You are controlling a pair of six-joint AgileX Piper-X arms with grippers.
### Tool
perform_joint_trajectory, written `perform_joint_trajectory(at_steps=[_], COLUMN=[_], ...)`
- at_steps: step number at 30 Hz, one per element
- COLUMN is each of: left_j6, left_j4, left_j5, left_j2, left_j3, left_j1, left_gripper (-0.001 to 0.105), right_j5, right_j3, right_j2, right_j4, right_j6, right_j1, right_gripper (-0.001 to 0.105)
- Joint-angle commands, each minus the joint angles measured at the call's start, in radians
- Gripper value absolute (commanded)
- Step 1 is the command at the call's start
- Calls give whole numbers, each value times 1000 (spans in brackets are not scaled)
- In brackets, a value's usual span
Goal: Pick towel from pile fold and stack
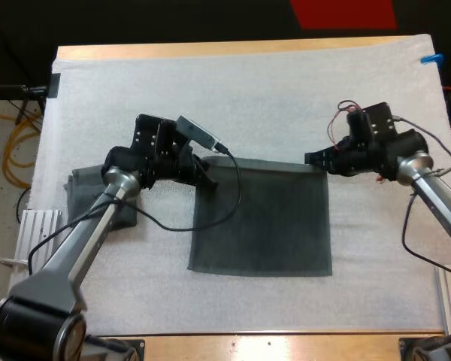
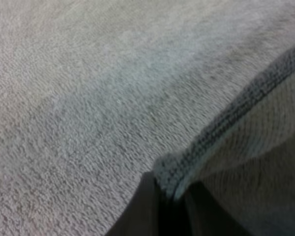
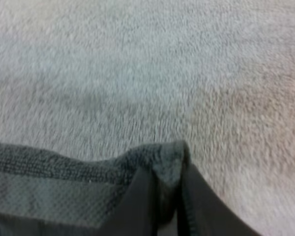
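Note:
A dark grey-green towel (image 1: 261, 218) hangs with its far edge held up above the middle of the white mat (image 1: 248, 98). My left gripper (image 1: 208, 177) is shut on its far left corner; in the left wrist view the hemmed towel corner (image 2: 187, 164) is pinched between the black fingers (image 2: 147, 206). At the far right corner my right gripper (image 1: 316, 159) is shut on the towel too, with the towel corner (image 3: 167, 157) pressed between its fingers (image 3: 142, 206). A second dark towel (image 1: 86, 197) lies folded at the mat's left edge, partly under my left arm.
The wooden table edge (image 1: 270, 344) runs along the front. A ribbed metal piece (image 1: 37, 226) sits at the left beside the mat. Bare mat stretches beyond the towel's far edge.

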Motion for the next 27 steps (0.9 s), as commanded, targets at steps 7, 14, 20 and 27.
perform_joint_trajectory(at_steps=[7,14,20,27], left_j6=[10,-13,-22,-8], left_j4=[-69,-103,-101,22], left_j5=[28,27,27,17], left_j2=[74,82,81,26], left_j3=[-1,-19,-99,-253], left_j1=[20,20,20,20], left_gripper=[0,17,37,37], right_j5=[-39,-68,-72,-60], right_j3=[-4,-15,-68,-231], right_j2=[78,115,119,54], right_j4=[-83,-114,-144,-66], right_j6=[41,62,68,-16], right_j1=[-5,-8,-40,-62], right_gripper=[0,22,74,70])
